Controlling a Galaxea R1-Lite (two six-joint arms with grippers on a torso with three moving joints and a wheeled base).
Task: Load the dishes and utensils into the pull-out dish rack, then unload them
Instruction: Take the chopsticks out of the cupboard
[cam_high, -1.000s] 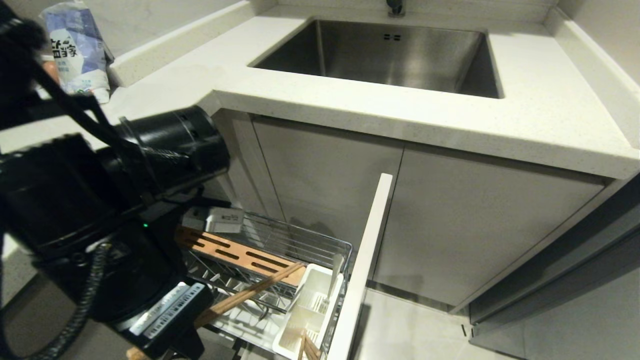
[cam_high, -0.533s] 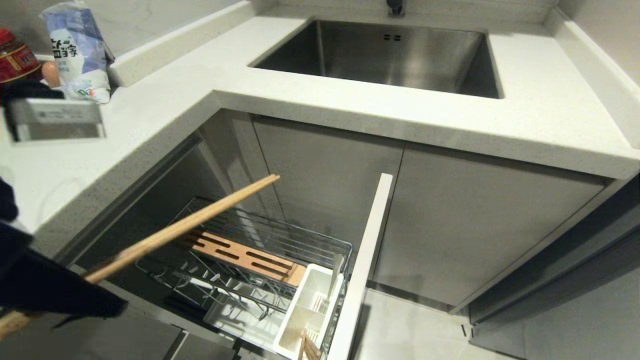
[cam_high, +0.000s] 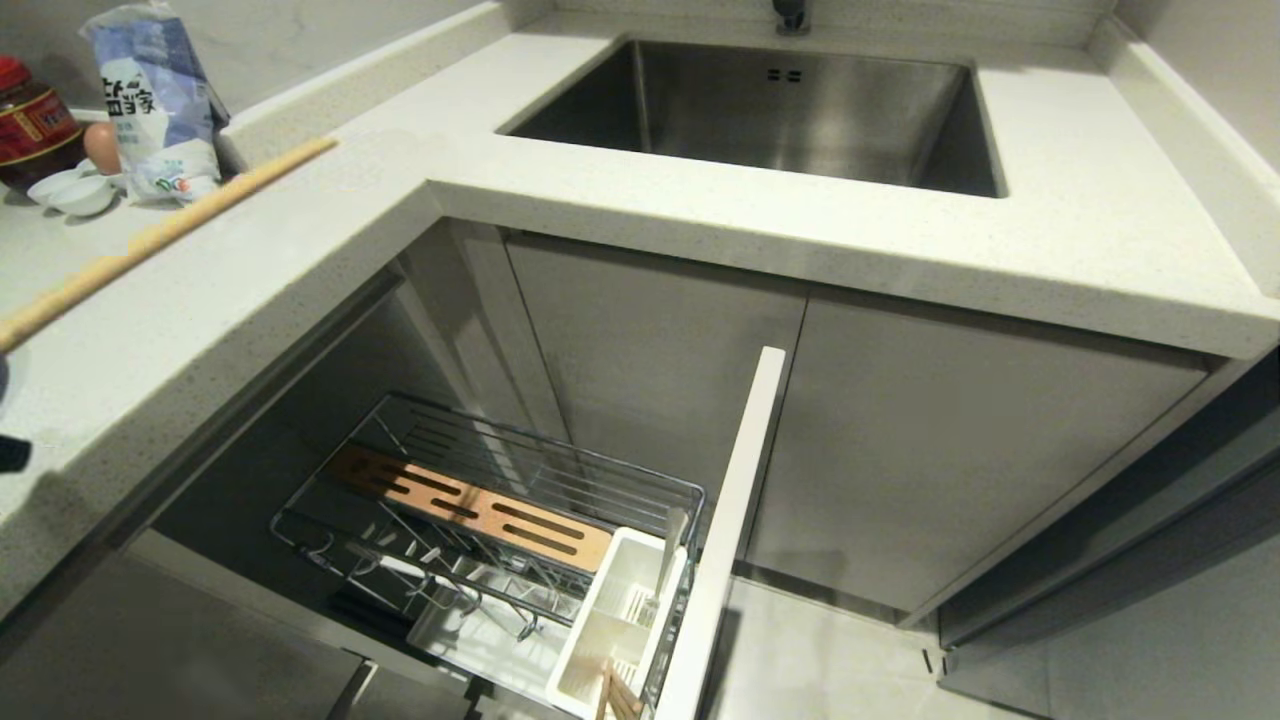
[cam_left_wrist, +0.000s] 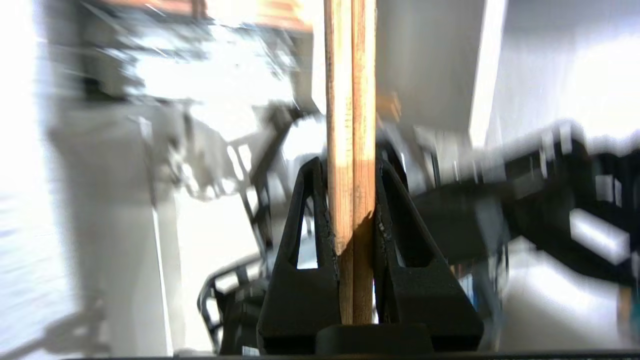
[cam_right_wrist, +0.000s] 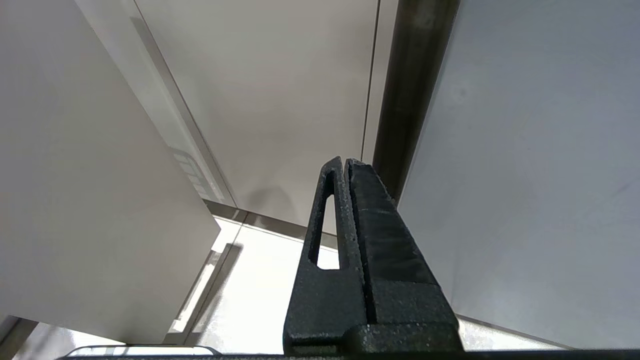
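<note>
The pair of wooden chopsticks (cam_high: 170, 230) hangs slantwise over the left counter, its thick end running off the left edge of the head view. In the left wrist view my left gripper (cam_left_wrist: 350, 165) is shut on the chopsticks (cam_left_wrist: 350, 75), both sticks side by side between the fingers. The pull-out dish rack (cam_high: 480, 500) stands open low in the middle, with its slotted wooden bar (cam_high: 470, 510), white caddy (cam_high: 620, 620) and pale front (cam_high: 730, 520). A silver handle (cam_high: 672, 545) stands in the caddy. Small white dishes are on the left counter. My right gripper (cam_right_wrist: 345, 162) is shut and empty, parked by the cabinet doors.
The steel sink (cam_high: 800, 100) is set into the pale countertop (cam_high: 1050, 230) straight ahead. At the far left of the counter stand a blue-and-white bag (cam_high: 155, 100), a red jar (cam_high: 30, 120) and small white saucers (cam_high: 70, 190). Wooden stick ends (cam_high: 618, 698) poke from the caddy's near end.
My left arm has risen from the rack and swung left out of the head view, carrying the chopsticks from over the basket to above the left counter. The right arm has not moved.
</note>
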